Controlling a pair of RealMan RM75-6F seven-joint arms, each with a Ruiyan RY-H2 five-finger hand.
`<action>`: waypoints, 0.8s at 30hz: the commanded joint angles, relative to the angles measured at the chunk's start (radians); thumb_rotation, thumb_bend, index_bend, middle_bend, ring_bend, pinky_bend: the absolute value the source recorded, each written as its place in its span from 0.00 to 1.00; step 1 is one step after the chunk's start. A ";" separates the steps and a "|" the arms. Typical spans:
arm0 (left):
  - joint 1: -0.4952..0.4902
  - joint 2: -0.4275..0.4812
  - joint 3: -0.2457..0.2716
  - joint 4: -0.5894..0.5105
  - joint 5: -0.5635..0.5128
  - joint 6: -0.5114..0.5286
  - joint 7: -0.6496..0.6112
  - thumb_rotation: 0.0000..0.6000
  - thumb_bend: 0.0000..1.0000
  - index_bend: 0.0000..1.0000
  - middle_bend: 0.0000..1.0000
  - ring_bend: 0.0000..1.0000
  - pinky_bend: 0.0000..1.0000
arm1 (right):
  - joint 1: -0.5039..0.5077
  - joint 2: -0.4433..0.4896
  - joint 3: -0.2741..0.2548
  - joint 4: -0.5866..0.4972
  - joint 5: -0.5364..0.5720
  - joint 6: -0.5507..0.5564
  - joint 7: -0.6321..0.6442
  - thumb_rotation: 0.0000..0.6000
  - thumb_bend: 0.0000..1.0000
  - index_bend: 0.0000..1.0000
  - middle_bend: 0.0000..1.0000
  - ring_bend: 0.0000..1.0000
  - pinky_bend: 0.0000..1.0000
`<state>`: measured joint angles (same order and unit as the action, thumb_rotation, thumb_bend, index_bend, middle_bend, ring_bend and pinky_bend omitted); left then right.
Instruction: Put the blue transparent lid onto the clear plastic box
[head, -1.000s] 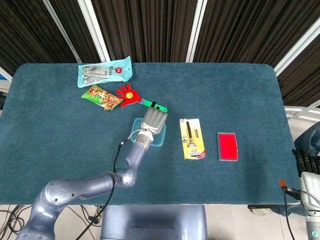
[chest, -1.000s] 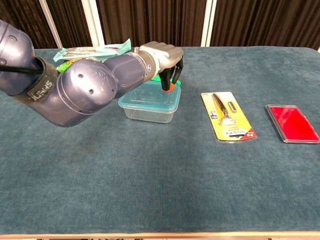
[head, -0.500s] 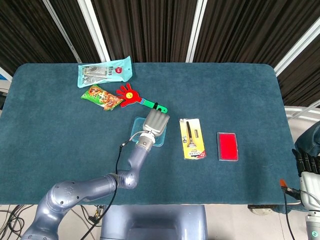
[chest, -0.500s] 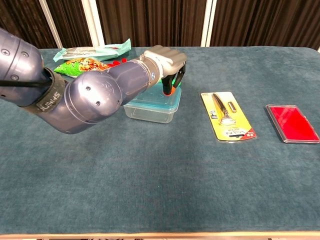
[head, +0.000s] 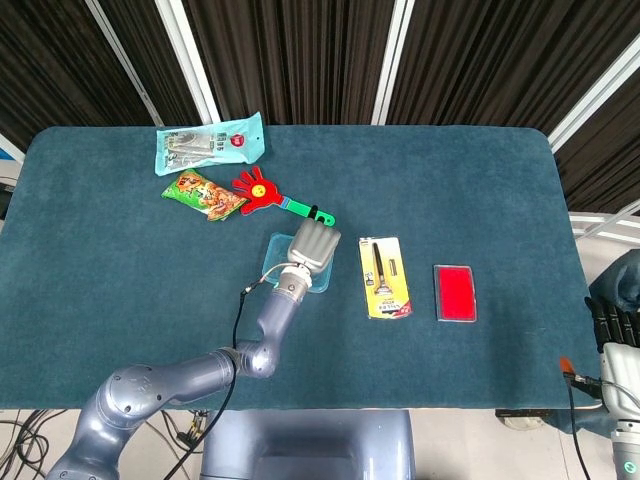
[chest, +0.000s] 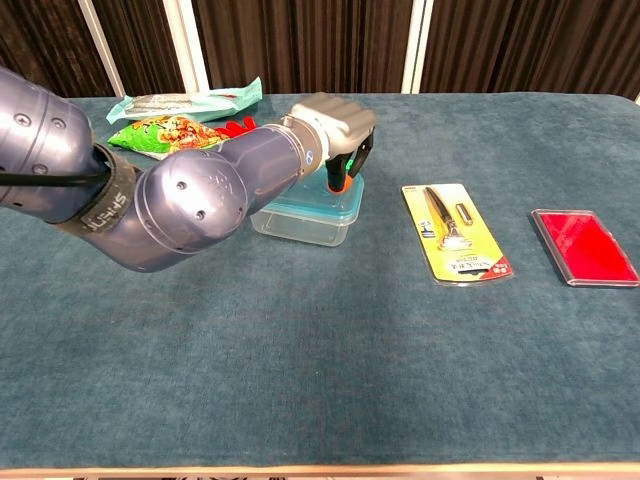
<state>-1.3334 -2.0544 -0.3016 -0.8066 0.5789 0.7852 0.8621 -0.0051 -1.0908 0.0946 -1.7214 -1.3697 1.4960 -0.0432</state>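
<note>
The clear plastic box (chest: 298, 226) stands at mid-table with the blue transparent lid (chest: 312, 203) lying on top of it. In the head view the lid shows on both sides of my left hand (head: 313, 243). From above, that hand (chest: 336, 121) reaches down with its fingers pointing at the lid's far right corner, and the tips seem to touch it. It grips nothing. My right hand (head: 612, 312) is raised at the table's right edge, off the table; how its fingers lie is unclear.
A razor in a yellow pack (chest: 455, 232) lies right of the box, and a red card case (chest: 583, 246) lies further right. Behind the box are a red hand-shaped clapper (head: 262, 190), a snack bag (head: 203, 194) and a teal packet (head: 210, 143).
My left hand has shifted a little to the right and down over the lid's far right corner. The lid and box stay in place.
</note>
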 joint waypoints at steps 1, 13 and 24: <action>0.004 -0.002 0.002 0.004 0.010 0.001 -0.002 1.00 0.59 0.66 0.54 0.30 0.13 | 0.000 0.000 -0.001 0.000 0.000 -0.001 0.000 1.00 0.34 0.00 0.01 0.00 0.00; 0.050 0.092 -0.025 -0.178 0.093 0.096 -0.052 1.00 0.59 0.66 0.53 0.30 0.13 | -0.001 -0.002 -0.002 -0.001 -0.006 0.004 -0.006 1.00 0.34 0.00 0.01 0.00 0.00; 0.145 0.277 0.017 -0.509 0.112 0.194 -0.016 1.00 0.58 0.66 0.53 0.29 0.12 | 0.000 -0.001 -0.001 -0.002 -0.006 0.005 -0.012 1.00 0.34 0.00 0.01 0.00 0.00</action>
<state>-1.2173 -1.8202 -0.3099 -1.2640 0.6776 0.9536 0.8317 -0.0052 -1.0920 0.0937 -1.7234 -1.3759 1.5014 -0.0555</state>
